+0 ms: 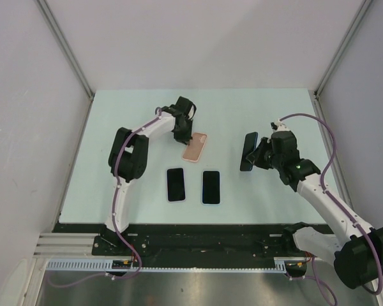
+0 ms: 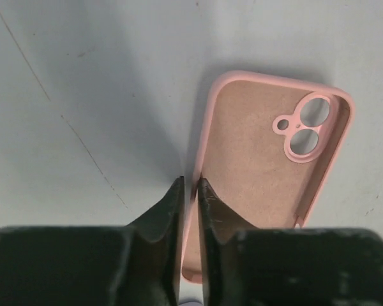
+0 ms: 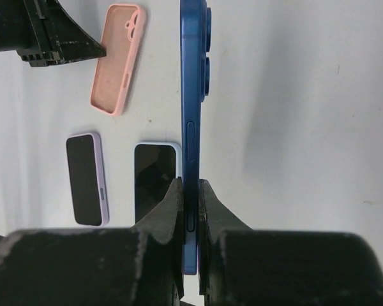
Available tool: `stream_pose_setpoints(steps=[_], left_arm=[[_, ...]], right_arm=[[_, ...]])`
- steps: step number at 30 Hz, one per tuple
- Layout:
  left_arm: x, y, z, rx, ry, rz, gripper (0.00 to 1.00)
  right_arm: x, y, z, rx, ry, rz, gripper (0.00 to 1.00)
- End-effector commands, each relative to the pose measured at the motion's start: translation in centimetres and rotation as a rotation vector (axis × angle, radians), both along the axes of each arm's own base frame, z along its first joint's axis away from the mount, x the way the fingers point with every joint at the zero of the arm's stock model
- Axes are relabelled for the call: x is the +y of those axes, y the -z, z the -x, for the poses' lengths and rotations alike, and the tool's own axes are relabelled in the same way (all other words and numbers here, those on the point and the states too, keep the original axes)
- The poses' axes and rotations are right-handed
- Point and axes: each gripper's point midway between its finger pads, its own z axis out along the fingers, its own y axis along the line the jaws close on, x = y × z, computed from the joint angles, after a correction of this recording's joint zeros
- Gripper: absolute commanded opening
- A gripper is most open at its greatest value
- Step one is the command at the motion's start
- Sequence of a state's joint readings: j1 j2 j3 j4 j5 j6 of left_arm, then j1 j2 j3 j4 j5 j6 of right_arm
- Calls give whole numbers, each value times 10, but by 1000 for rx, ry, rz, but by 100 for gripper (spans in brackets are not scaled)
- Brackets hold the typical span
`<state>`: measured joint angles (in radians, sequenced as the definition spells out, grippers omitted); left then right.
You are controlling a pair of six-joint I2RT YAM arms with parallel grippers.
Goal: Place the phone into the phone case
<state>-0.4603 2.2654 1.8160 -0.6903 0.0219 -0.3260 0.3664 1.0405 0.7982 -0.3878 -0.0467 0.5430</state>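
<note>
The pink phone case (image 1: 195, 147) lies open side up at the table's middle, its camera cut-out at the far end in the left wrist view (image 2: 268, 159). My left gripper (image 1: 182, 132) is shut on the case's left side wall, which runs between the fingertips (image 2: 190, 182). My right gripper (image 1: 256, 155) is shut on a blue phone (image 1: 248, 152) and holds it on edge above the table, to the right of the case. In the right wrist view the phone (image 3: 193, 95) stands edge-on between the jaws (image 3: 189, 185), and the case (image 3: 117, 60) shows at the upper left.
Two other phones lie screen up nearer the bases: a lilac one (image 1: 175, 184) and a light blue one (image 1: 210, 187), also in the right wrist view (image 3: 86, 178) (image 3: 154, 175). Grey walls close in the pale table (image 1: 115, 127) on three sides.
</note>
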Motion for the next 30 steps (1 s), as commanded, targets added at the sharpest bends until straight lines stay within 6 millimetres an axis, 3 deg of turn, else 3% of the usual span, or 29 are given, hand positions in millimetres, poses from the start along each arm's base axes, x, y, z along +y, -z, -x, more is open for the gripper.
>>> stream_pose_setpoints(steps=[1, 2, 3, 9, 12, 16, 17, 22, 26, 29, 30], left_arm=[[-9, 4, 0, 18, -2, 44, 10], [-15, 2, 6, 39, -31, 87, 2], [-25, -1, 11, 59, -27, 144, 0], [-82, -38, 22, 31, -21, 334, 0], [-109, -56, 29, 27, -13, 406, 0], [-143, -69, 55, 28, 22, 463, 0], [-145, -58, 69, 67, 7, 469, 0], [-176, -47, 117, 98, 34, 533, 0], [-196, -45, 143, 137, 46, 564, 0], [-199, -43, 159, 158, 42, 559, 0], [-199, -52, 162, 149, 38, 577, 0]], right_arm=[[12, -33, -13, -111, -26, -104, 0], [10, -36, -12, -117, -17, -103, 0], [6, -36, -13, -123, 11, -94, 0], [-22, -46, -3, -166, 109, -37, 0], [-32, -37, 2, -137, 139, -17, 0], [-36, -27, 10, -110, 146, -1, 0], [-40, -21, 13, -90, 156, 14, 0], [-48, -10, 25, -69, 167, 46, 0], [-47, -1, 33, -42, 146, 41, 1], [-44, 10, 37, -19, 121, 41, 2], [-42, 13, 39, -12, 110, 35, 2]])
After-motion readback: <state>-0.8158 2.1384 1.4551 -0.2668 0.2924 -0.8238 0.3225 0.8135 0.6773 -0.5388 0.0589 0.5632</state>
